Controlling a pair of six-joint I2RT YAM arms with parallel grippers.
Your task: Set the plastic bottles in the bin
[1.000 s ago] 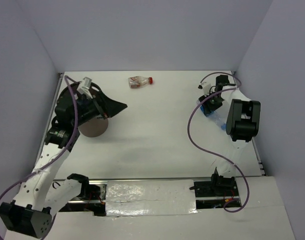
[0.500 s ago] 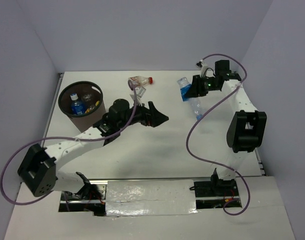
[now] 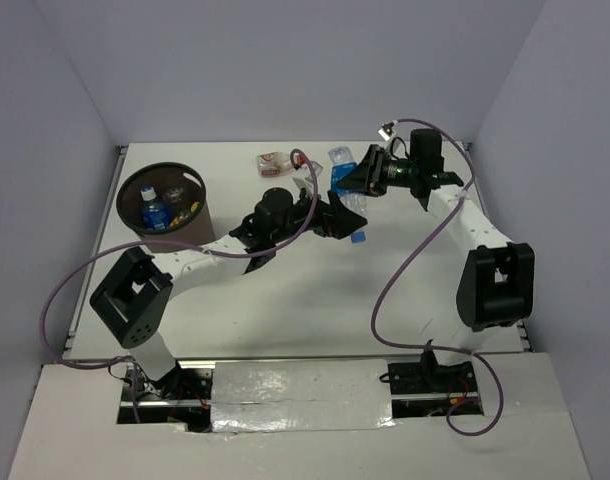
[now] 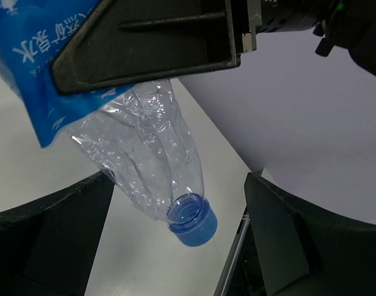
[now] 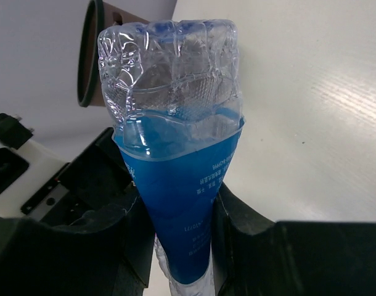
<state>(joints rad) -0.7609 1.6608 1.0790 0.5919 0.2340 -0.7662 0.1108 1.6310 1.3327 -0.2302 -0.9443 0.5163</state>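
My right gripper (image 3: 359,182) is shut on a clear plastic bottle with a blue label (image 3: 343,185) and holds it above the table, cap end down. In the right wrist view the fingers (image 5: 249,228) pinch the bottle (image 5: 175,135) flat at its label. My left gripper (image 3: 349,224) is open, its fingers on either side of the bottle's neck and blue cap (image 4: 193,219), not touching. The round brown bin (image 3: 128,190) stands at the back left with several bottles inside. A squat red-capped bottle (image 3: 277,162) lies on the table behind the left arm.
The bin's rim (image 5: 91,55) shows at the upper left of the right wrist view. The left arm stretches from the near left across the table's middle. The right arm reaches in from the right wall. White walls enclose the table.
The left arm swung from the bin to the table's middle. The right arm carried the bottle leftward. The left gripper's open fingers now flank the bottle's cap end.
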